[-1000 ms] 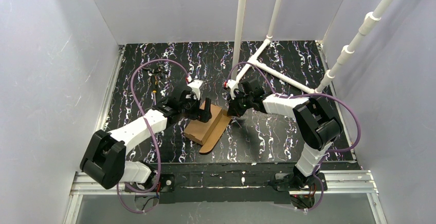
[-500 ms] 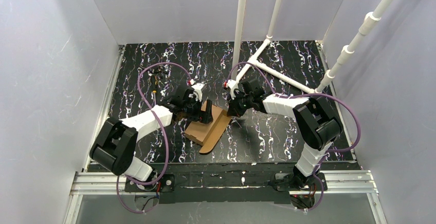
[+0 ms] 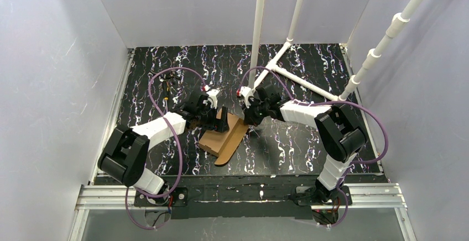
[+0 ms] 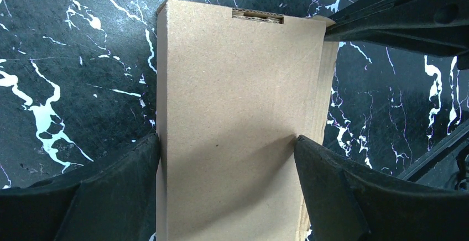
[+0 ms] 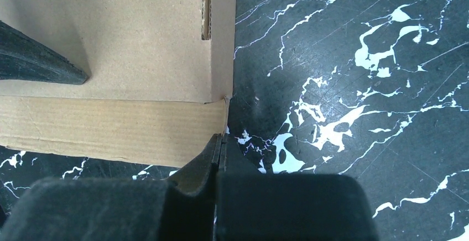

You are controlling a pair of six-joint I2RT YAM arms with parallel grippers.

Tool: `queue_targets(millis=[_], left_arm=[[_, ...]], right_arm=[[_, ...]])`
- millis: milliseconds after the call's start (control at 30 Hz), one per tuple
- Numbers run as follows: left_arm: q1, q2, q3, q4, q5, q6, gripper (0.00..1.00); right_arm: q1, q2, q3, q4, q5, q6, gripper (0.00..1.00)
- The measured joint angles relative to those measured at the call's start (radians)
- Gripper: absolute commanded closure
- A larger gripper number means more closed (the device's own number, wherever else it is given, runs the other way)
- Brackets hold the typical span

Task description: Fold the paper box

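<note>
The paper box (image 3: pixel 217 137) is plain brown cardboard, partly folded, lying mid-table with a long rounded flap (image 3: pixel 233 140) sticking out along its right side. My left gripper (image 3: pixel 219 121) straddles the box's far end; in the left wrist view its jaws (image 4: pixel 227 141) are at the two sides of the box (image 4: pixel 232 75). My right gripper (image 3: pixel 248 120) is shut, with its tips (image 5: pixel 221 137) touching the corner of the flap strip (image 5: pixel 110 127) beside the box wall (image 5: pixel 138 36). I see nothing between its fingers.
A white pipe frame (image 3: pixel 287 64) stands on the black marbled table (image 3: pixel 166 69) behind the right arm, with upright posts (image 3: pixel 258 25). A small dark object (image 3: pixel 167 76) lies at the back left. Grey walls enclose the table on three sides.
My left arm has swung its elbow inward and its gripper has settled closer onto the box. My right gripper has hardly moved. The box has stayed in place.
</note>
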Motion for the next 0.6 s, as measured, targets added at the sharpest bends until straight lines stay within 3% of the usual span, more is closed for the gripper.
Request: queue_targets(millis=[600], left_arm=[[0.021, 0.026, 0.024, -0.02, 0.019, -0.015, 0.17]], right_arm=[[0.02, 0.0, 0.048, -0.098, 0.032, -0.082, 0.99]])
